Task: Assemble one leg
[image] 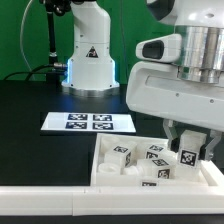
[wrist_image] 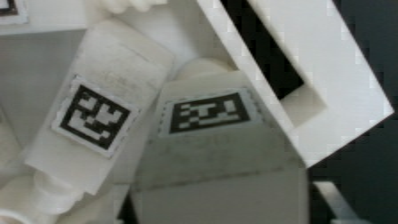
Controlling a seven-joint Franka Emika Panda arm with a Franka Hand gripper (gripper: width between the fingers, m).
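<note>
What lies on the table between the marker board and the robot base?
Nothing: in the exterior view, only bare black table shows between the marker board and the robot base.

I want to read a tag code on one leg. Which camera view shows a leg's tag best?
The wrist view: a small white plastic oblong leg fills the frame, its black-and-white tag sharp. The exterior view shows several legs, such as one in the large flat white walled tray, with tags tiny.

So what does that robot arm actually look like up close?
The arm is a bulky, glossy white plastic shell with rounded corners and shiny silver bands at its joints. Its gripper hangs below as a darker block. The arm's white base behind carries a black triangular warning sticker and glows faintly blue at its foot.
</note>
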